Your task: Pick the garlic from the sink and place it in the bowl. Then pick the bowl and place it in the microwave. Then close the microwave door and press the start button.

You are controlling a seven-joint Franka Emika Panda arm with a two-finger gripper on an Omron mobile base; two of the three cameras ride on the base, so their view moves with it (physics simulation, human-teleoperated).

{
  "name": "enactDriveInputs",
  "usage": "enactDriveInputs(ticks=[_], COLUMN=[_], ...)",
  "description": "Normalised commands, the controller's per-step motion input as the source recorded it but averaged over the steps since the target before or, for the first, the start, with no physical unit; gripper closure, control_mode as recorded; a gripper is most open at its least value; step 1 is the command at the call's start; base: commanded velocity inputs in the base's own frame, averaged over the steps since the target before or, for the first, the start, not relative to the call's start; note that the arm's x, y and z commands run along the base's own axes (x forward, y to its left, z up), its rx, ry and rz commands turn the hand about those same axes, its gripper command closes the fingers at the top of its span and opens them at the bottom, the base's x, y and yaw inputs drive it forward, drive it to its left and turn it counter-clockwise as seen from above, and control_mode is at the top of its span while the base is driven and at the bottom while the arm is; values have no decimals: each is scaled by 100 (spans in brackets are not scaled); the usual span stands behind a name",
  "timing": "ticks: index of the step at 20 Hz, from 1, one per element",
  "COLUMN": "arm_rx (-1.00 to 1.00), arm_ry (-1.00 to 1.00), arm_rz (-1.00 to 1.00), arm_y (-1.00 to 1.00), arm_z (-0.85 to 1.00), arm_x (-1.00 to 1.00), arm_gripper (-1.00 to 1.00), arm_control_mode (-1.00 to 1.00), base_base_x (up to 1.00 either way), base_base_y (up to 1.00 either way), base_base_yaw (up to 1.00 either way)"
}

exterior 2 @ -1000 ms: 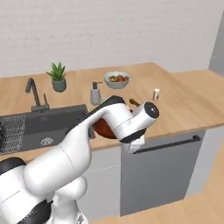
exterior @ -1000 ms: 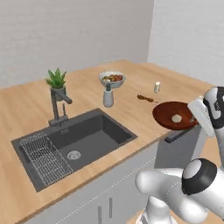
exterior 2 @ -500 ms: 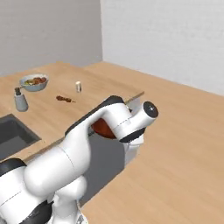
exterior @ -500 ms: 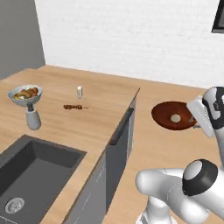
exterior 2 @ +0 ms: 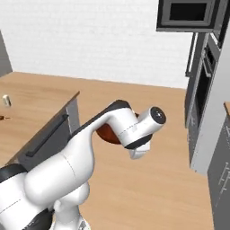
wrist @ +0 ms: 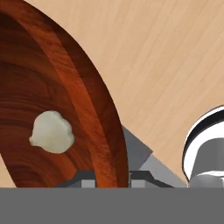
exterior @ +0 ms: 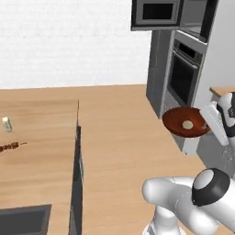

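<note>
Here, one bowl (exterior: 186, 122) in end effector (wrist: 113, 177), one garlic (wrist: 51, 131) inside

The wooden desk (exterior: 41, 137) runs along the left; a small pale shaker (exterior: 6, 124) stands on it near its left edge; a brown skewer (exterior: 11, 147) lies just in front; the sink (exterior: 23, 220) is sunk into its near corner.

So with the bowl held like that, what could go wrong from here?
1. The gripper pinches the bowl by one rim edge alone, in mid-air over the floor; it could tip or slip.
2. The garlic lies loose inside and could roll out if the bowl tilts.
3. The microwave sits high above the bowl, so the lift may strain the grip.
</note>
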Motion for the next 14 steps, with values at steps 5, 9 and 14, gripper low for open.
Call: enactDriveInputs(ticks=[5,9,14], arm_rx=[0,0,0], arm_ry=[0,0,0], arm_rz=[0,0,0], arm_y=[0,0,0], arm_z=[0,0,0], arm_x=[0,0,0], arm_gripper=[100,100,100], arm_control_mode=[100,100,100], base_base_x=[99,100,100], base_base_y=[41,24,9], base_base_yaw=[-52,-37,-16])
